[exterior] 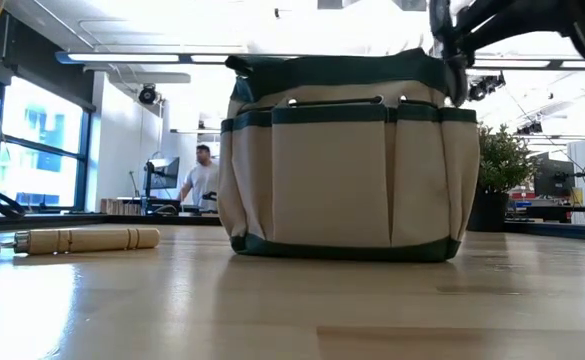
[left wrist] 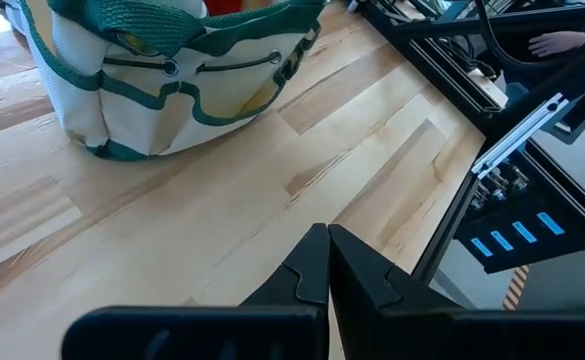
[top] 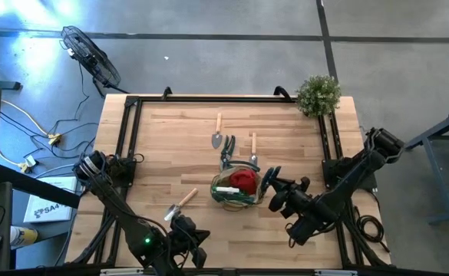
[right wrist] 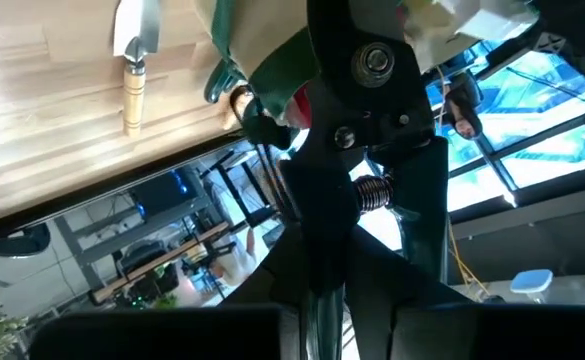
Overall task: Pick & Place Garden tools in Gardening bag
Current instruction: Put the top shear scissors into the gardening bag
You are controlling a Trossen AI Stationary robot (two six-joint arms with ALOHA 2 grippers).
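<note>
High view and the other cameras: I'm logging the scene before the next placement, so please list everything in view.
Round tan fabric gardening bag with dark green trim: one, table middle.
Red cone-shaped piece: one, inside the bag.
White spray bottle: one, inside the bag beside the cone.
Metal hand tools with pale wooden handles: three, two beyond the bag, one near its left side.
Dark-handled tool: one, just beyond the bag.
Dark metal pruners: one, in the right gripper.
Bushy green plant: one, far right corner.
Person: one, in the room behind.
Left gripper: shut, empty, near table edge.
Right gripper: shut on pruners, right of the bag.
</note>
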